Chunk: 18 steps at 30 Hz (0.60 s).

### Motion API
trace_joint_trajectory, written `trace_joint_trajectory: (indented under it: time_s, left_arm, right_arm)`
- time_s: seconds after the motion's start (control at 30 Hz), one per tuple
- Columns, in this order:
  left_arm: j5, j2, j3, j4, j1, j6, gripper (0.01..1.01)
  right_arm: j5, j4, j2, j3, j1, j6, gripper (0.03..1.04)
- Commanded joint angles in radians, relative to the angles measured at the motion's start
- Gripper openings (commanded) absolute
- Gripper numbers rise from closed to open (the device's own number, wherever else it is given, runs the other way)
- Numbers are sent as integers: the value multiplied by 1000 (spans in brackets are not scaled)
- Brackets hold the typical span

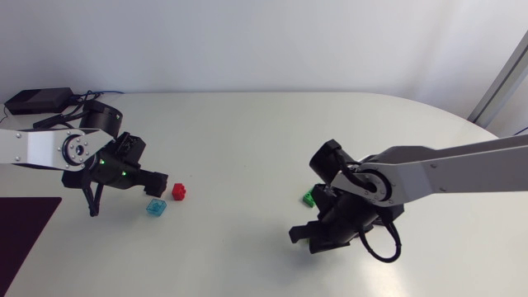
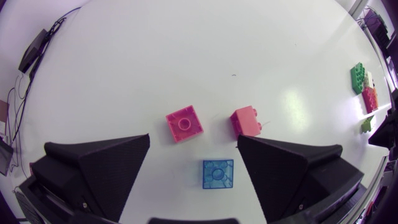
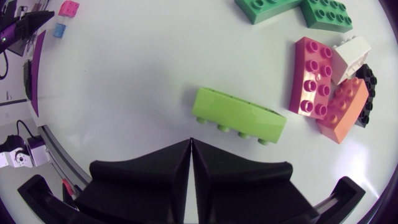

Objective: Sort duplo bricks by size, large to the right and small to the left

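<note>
Where the table point(image 1: 264, 124) carries everything, you can count downward from it.

- Right arm point(image 1: 462, 169): enters over the right edge and ends near mid-table.
- Left arm point(image 1: 41, 148): by the left edge.
- Right claw point(image 3: 191, 146): fingers pressed together, holding nothing.
- Left claw point(image 2: 194, 138): fingers wide apart, holding nothing.
- Large bricks, which you will find on the table's right half:
  - lime brick point(image 3: 239, 115), on its side with studs toward the right claw, just ahead of its tips
  - magenta brick point(image 3: 313, 76), touching the orange brick point(image 3: 343, 109)
  - white brick point(image 3: 350, 53) and black brick point(image 3: 368, 81), packed against those two
  - two green bricks point(image 3: 273, 7) beyond
- Small bricks, toward the left edge:
  - blue brick point(image 2: 217, 173), between the left claw's fingers and touching neither
  - pink brick point(image 2: 184, 123) and red brick point(image 2: 247, 121), just ahead of the tips and apart from each other
</note>
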Motion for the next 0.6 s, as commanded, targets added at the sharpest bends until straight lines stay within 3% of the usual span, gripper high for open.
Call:
trace_joint_trajectory:
  time_s: [0.0, 0.23, 0.57]
  left_arm:
    - [-4, 14, -15, -1, 7, -10, 979]
    - [-4, 15, -17, -1, 8, -10, 979]
    - [-4, 14, -15, -1, 7, -10, 979]
  right_arm:
    - [2, 16, 33, 0, -47, 6, 49]
    - [4, 18, 95, 68, -170, -29, 49]
    - [4, 19, 125, 117, -227, -40, 49]
